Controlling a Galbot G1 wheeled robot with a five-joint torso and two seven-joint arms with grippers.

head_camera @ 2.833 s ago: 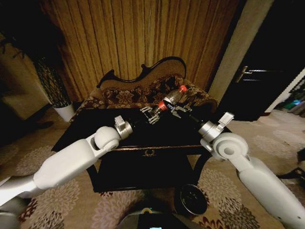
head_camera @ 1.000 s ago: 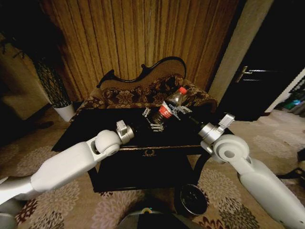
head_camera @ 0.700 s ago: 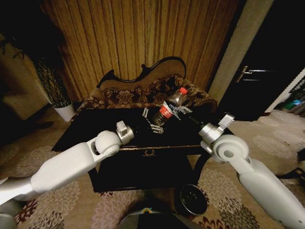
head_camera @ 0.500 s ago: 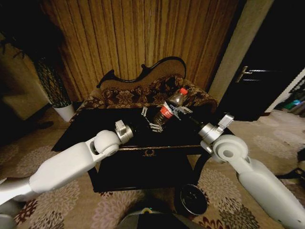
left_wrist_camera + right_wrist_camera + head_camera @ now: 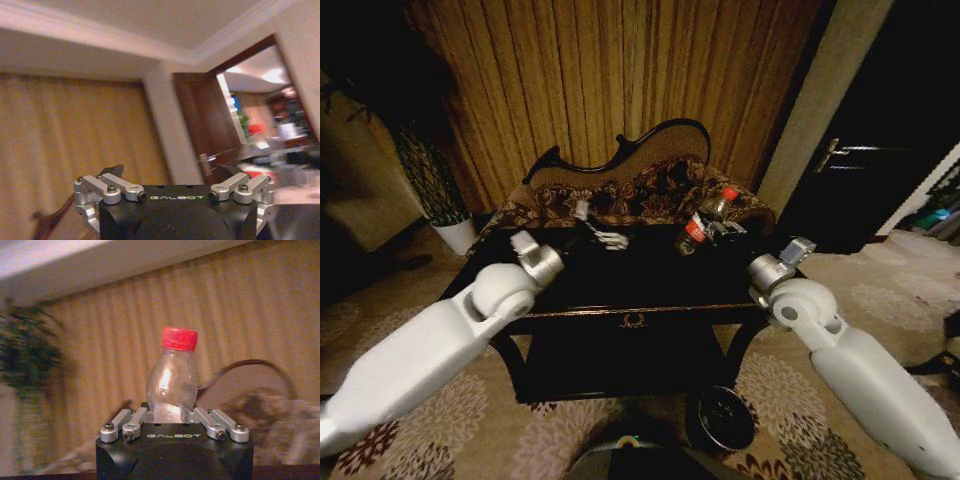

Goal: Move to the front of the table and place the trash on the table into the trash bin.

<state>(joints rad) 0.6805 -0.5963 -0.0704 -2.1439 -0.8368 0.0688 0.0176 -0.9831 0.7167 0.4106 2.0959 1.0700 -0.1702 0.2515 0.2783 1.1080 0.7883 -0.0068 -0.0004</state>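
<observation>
the room is dim, with tall brown curtains at the far wall and a flowery sofa just in front of them. a dark door is far on the right, and a plant in a white pot stands far on the left.

the table is big, black and shiny, right in front of the robot.

the trash bin sits on the floor near the robot, low by the table's right front leg — well below the bottle and nearer than it.

the right gripper is squeezed around the bottle and holds it up over the far right part of the table. the bottle leans, red cap up and to the right. this arm is the one closer to the bin, so i think the bottle must come back and down.

the left gripper hangs over the far middle of the table — spread wide, holding nothing.
</observation>
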